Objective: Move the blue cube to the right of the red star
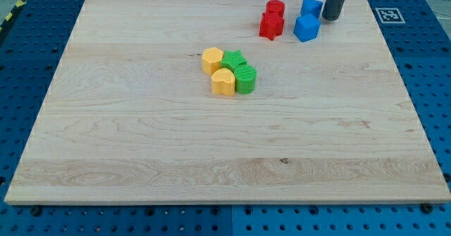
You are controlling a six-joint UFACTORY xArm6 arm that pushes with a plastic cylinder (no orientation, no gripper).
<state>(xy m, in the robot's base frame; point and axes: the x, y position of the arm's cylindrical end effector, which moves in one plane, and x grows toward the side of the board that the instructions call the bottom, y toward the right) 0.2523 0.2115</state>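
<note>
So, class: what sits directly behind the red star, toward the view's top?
A second red block touches the red star from behind; its lower part is hidden, but its round top shows it's a cylinder.

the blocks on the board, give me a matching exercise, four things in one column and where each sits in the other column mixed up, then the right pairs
Things:
1. my tip
2. red star
3. yellow heart-shaped block
4. blue cube

Places:
A. in the middle cluster, at its bottom left, touching a green block
B. at the view's top, just left of my tip
C. near the board's top right, right beside the blue blocks
D. left of the blue blocks, below another red block

Pairs: 1-C, 2-D, 3-A, 4-B
</note>
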